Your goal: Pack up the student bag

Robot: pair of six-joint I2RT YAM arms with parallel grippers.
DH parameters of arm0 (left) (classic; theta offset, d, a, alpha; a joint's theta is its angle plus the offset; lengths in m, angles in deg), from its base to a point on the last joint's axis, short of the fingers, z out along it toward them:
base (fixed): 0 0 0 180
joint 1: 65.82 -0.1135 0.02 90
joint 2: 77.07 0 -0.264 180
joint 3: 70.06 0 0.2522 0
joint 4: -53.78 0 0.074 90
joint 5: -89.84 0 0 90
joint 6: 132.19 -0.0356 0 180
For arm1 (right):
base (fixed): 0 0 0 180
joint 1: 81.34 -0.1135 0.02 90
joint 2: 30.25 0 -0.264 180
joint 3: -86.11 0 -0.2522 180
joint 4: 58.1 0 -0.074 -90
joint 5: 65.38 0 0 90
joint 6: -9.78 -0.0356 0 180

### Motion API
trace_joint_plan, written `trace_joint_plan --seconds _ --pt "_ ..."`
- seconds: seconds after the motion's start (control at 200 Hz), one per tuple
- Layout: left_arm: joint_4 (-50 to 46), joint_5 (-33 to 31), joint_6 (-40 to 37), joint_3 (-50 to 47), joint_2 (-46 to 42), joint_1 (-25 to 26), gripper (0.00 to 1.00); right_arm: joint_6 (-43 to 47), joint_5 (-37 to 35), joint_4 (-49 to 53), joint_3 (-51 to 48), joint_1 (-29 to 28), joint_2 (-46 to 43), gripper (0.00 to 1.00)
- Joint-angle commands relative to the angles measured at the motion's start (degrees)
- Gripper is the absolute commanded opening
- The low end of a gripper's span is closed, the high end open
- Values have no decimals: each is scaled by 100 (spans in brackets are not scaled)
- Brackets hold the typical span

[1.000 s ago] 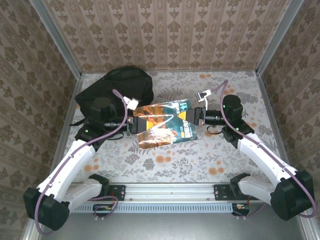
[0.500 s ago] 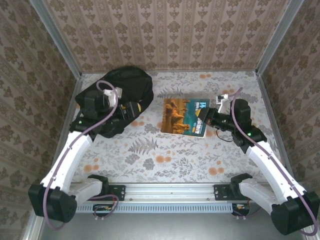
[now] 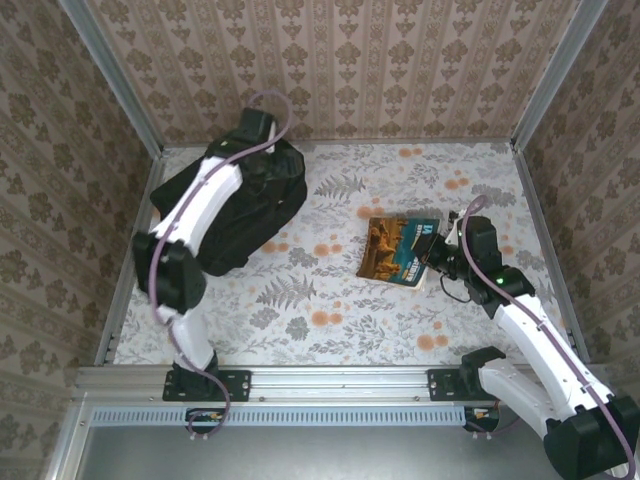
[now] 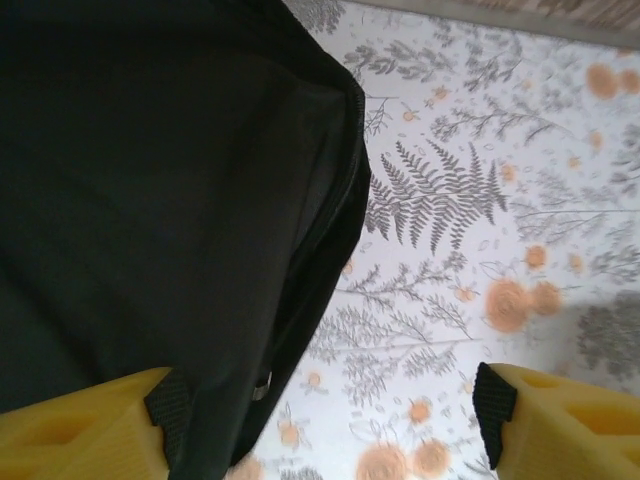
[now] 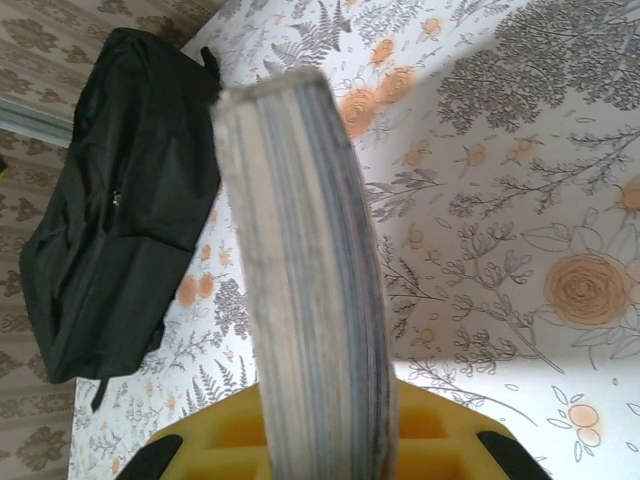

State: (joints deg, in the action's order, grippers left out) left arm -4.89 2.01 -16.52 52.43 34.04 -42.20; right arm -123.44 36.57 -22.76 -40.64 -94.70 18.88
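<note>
Student bag, a large black soft fabric backpack (image 3: 255, 215), lies in the far-left corner of the floral-patterned tabletop (image 3: 330, 310). I judge its long axis to slant from the far edge toward the left edge.

Left gripper (image 4: 330, 415): hangs directly over the bag, jaws spread wide and holding nothing. One side edge of the bag runs beneath it, close to one finger.

Right gripper (image 3: 438, 258): clamped tight on a paperback book with an orange-brown and teal cover (image 3: 398, 249), raised above the table right of centre.

Key relation: the bag is well apart from the book, to the left and farther back. The left arm is nearer, so my guess is it opens the bag while the right carries the book across.
</note>
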Motion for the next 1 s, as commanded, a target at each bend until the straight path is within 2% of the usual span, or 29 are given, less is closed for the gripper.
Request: trace_joint_plan --seconds 0.0,0.125,0.165,0.265,0.335,0.405,0.475,0.635,0.865,0.995 --pt "-956 151 -430 1038 972 98 72 145 -135 -45 -22 69 -218 0" --pt "-1477 -103 -857 2300 1915 214 71 156 14 37 -186 145 -411 0" --pt "-1629 -221 -963 2650 2161 420 71 156 43 65 -248 174 -478 0" --pt "-1782 -470 -1049 3093 2561 435 71 165 88 153 -389 240 -672 0" --pt "-1760 -742 -1194 3154 2705 461 71 148 145 179 -487 277 -799 0" --pt "-1741 -666 -1240 3155 2820 460 69 139 192 195 -567 306 -893 0" --pt "-1740 -386 -1262 3162 2921 492 65 153 218 240 -615 342 -942 0" --pt "-1717 -407 -1468 3142 2983 733 51 108 323 222 -711 453 -1007 0" --pt "-1808 -12 -1503 3051 3105 802 31 34 442 330 -681 552 -1204 0" --pt "-1781 42 -1621 2878 3011 961 26 33 423 502 -681 581 -1436 0"
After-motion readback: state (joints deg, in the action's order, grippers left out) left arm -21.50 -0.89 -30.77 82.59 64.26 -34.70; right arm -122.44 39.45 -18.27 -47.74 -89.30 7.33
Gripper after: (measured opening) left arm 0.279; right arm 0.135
